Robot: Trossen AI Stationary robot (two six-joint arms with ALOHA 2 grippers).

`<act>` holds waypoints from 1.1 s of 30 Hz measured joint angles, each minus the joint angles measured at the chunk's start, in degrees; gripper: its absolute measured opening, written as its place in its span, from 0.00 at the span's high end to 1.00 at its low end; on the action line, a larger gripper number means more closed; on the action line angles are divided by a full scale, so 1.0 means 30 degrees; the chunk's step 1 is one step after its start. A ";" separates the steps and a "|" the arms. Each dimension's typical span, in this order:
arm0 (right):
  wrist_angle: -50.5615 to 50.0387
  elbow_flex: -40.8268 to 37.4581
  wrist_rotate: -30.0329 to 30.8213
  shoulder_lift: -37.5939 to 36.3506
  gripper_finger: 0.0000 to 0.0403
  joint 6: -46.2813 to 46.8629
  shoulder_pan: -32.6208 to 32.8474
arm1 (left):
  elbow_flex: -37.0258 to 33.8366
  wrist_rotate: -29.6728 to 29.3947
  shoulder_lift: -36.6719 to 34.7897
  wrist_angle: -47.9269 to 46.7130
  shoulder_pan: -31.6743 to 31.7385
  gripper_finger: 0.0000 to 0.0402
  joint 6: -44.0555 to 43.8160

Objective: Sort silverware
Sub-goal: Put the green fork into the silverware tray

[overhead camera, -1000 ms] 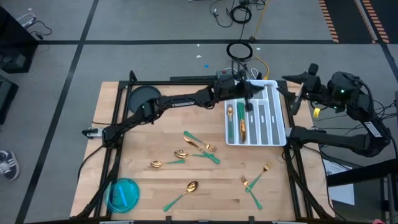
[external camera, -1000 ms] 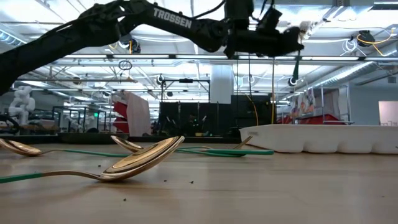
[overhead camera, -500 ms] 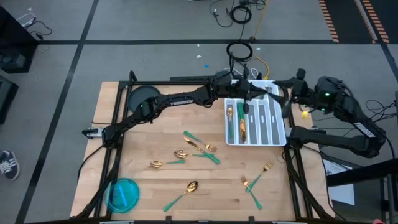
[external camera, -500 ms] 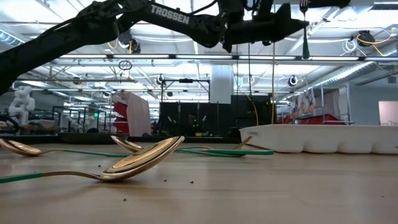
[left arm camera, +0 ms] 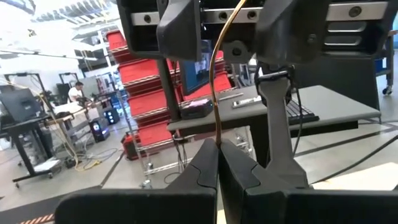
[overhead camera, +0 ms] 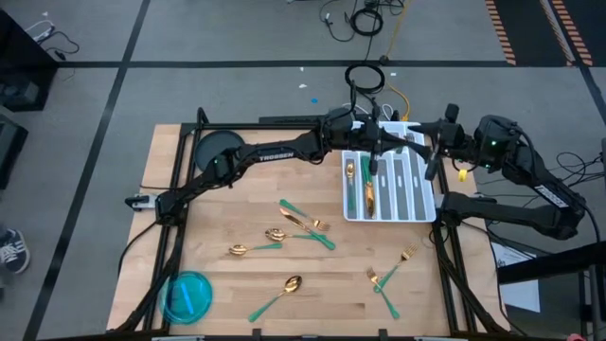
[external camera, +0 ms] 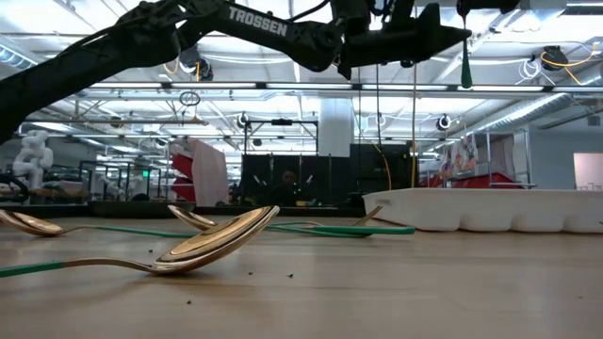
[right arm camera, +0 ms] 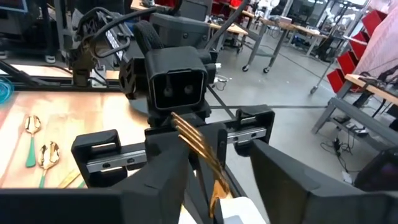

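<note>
You've got a gold fork [right arm camera: 200, 163] with a green handle [external camera: 465, 68] held up in the air over the tray, handle hanging down. Two pieces lie in the tray [overhead camera: 365, 194]. Loose on the table: a fork-and-spoon cluster [overhead camera: 295, 227] mid-table, one spoon [overhead camera: 278, 293] near the front, two forks [overhead camera: 388, 275] front right.

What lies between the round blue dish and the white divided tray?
Loose gold-headed, green-handled spoons and forks on the wooden table, seen in the high view.
</note>
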 joint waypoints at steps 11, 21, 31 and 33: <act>-0.0109 0.0000 0.0390 0.0120 0.98 -0.1484 0.0003 | 0.0000 0.0320 0.0000 -0.0328 0.0094 1.00 -0.0233; -0.1100 0.0000 0.2142 0.0785 1.00 -0.1966 -0.0019 | 0.0020 -0.0497 0.0024 -0.2740 0.0674 0.84 -0.2303; -0.0925 -0.0015 0.2488 0.1958 1.00 -0.2867 -0.0019 | -0.0004 -0.0194 0.0015 -0.4639 0.1493 0.51 -0.6860; -0.0929 -0.0011 0.3213 0.2136 1.00 -0.3221 -0.0012 | -0.0007 -0.0995 0.0015 -0.4912 0.1479 0.50 -0.8487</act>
